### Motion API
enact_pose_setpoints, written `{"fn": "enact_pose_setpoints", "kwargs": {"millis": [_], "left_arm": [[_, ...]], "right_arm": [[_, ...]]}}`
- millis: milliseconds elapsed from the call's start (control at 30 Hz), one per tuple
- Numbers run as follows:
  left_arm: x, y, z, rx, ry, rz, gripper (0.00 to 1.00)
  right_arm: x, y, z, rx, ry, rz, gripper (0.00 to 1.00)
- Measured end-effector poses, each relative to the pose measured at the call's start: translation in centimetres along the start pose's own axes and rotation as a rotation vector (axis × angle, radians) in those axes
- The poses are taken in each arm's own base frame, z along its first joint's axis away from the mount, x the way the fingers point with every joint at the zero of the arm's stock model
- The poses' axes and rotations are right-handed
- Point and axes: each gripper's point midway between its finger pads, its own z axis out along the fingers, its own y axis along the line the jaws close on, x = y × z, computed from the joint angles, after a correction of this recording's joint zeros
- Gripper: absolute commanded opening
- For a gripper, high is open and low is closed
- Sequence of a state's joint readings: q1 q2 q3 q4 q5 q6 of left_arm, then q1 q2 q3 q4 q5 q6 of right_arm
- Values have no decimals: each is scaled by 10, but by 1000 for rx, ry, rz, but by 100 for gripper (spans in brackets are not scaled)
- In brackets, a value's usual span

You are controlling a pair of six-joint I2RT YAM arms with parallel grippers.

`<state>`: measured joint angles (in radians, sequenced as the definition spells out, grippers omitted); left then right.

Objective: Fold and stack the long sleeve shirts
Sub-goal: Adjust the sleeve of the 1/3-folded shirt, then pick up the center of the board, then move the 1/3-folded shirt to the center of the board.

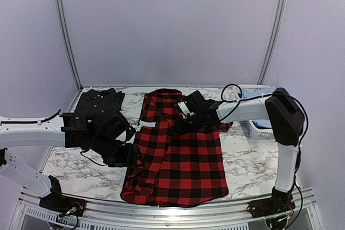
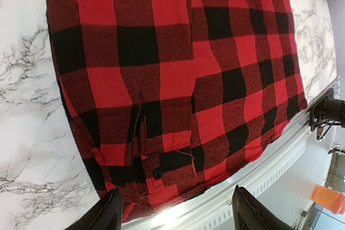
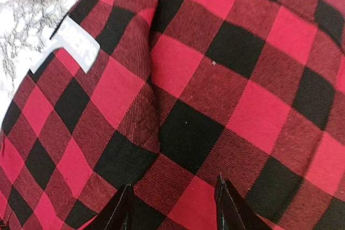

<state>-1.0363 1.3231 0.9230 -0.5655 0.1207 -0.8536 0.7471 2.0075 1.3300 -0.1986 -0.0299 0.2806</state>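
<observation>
Both spread: left fingers (image 2: 105,215) at plaid shirt (image 1: 183,160) hem by table (image 1: 249,161) edge, right fingers (image 3: 122,213) mid-shirt.

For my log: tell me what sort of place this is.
Probably a robot test booth, not a home: bare white panel walls, a marble-top table with a metal rail, a plaid shirt laid out.

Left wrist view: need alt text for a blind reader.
A red-and-black plaid shirt lies flat on a white marbled table, a black button showing near the table's metal edge. The left hand shows two dark fingers apart at the bottom of frame, holding nothing.
</observation>
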Motion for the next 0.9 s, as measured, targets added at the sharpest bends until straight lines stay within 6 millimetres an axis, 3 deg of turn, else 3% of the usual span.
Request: {"fn": "enact_pose_setpoints", "kwargs": {"millis": [167,233,333,433,633,767,900], "left_arm": [[-40,9,-14,-18,-111,4,63],[-64,12,-13,-26,-145,2,60],[-117,13,-3,-36,-208,14,51],[-178,11,15,-36,-279,28,42],[-279,21,61,-34,-391,23,25],[-319,38,100,-38,-421,-2,20],[-334,62,133,-60,-411,-48,18]], "right_arm": [[-19,-10,-28,36,-65,12,45],[-25,-19,-40,59,-90,26,45],[-23,-37,-55,103,-112,57,45],[-13,-53,-64,146,-109,88,45],[13,-70,-77,204,-82,126,45],[21,-74,-85,221,-75,135,45],[23,-75,-94,228,-86,142,45]]}}
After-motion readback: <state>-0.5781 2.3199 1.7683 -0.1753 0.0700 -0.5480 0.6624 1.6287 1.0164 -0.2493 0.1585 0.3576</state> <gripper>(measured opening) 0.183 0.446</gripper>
